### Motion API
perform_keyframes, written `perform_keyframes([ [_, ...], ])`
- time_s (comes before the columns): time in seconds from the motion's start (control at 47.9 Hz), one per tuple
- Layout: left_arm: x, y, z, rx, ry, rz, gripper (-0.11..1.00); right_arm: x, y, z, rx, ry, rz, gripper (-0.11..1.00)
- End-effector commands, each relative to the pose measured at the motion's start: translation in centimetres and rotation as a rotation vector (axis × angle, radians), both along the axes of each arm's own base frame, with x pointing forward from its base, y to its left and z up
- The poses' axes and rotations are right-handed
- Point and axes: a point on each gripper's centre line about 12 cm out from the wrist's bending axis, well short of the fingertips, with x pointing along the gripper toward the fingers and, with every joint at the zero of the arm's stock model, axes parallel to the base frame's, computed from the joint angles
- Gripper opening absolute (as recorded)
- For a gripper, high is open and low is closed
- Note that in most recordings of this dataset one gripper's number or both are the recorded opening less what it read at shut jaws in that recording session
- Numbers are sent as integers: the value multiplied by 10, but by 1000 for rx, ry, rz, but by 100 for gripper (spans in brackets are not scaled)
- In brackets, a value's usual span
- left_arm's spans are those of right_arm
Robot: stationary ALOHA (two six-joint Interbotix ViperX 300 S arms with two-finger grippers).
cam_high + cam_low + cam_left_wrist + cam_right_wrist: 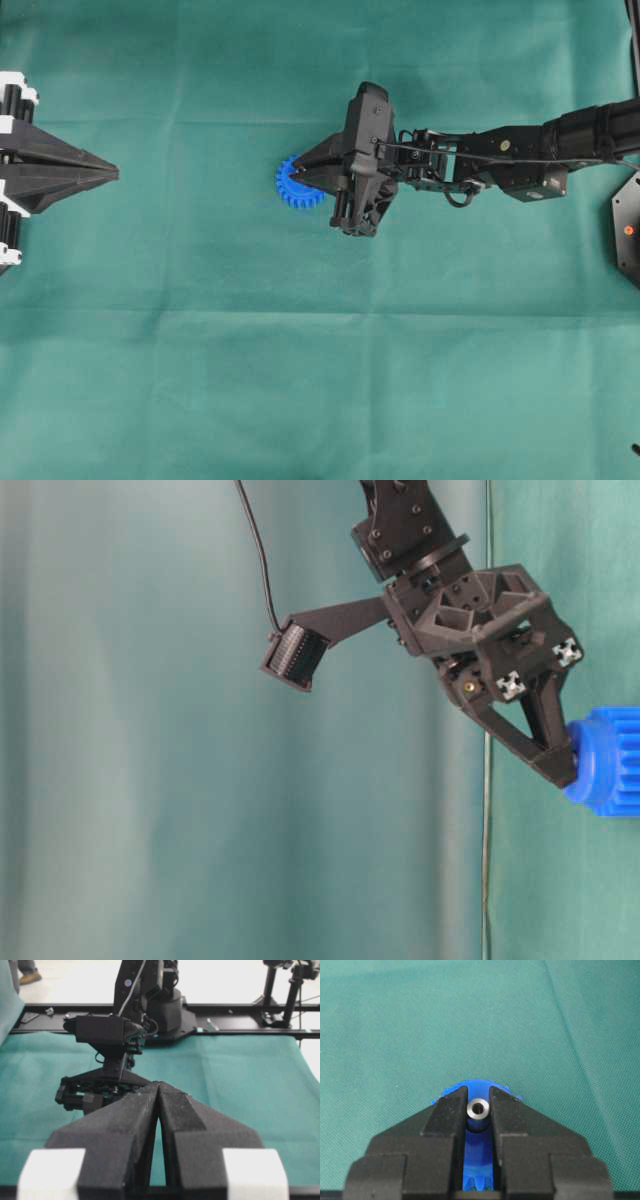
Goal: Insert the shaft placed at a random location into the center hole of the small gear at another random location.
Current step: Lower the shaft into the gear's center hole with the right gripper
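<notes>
The small gear (293, 191) is bright blue and lies flat on the green cloth near the middle. My right gripper (297, 172) reaches over it from the right, its fingertips down at the gear's raised hub (592, 758). In the right wrist view the right gripper (479, 1096) is shut on the shaft (479, 1108), a short silver pin seen end-on and standing upright above the gear (479, 1160). The center hole is hidden beneath the shaft and fingers. My left gripper (113, 173) rests far left, apart from the gear, with its tips (158, 1085) pressed together and nothing between them.
Green cloth (320, 380) covers the whole table. A black mount with an orange dot (628, 228) sits at the right edge. The right arm's camera bracket (296, 657) juts out to one side. A black rail (240, 1009) runs along the table's far side.
</notes>
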Motion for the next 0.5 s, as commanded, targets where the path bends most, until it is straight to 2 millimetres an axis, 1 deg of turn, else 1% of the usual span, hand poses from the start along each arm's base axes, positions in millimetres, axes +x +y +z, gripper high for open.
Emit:
perform_keyframes([
  [0.0,2,0,5,1,-12,-2,0,7,-1,14,3,-50,-6,13],
  [0.209,2,0,5,1,-12,-2,0,7,-1,14,4,-49,-6,14],
  [0.251,2,0,5,1,-12,-1,0,7,-1,14,5,-49,-8,15],
  [0.292,2,0,5,0,-12,0,0,7,-2,14,5,-49,-9,23],
  [0.439,2,0,5,1,-12,-2,0,7,-1,15,4,-50,-6,69],
  [0.48,2,0,5,1,-12,-1,0,6,0,17,4,-53,-5,80],
])
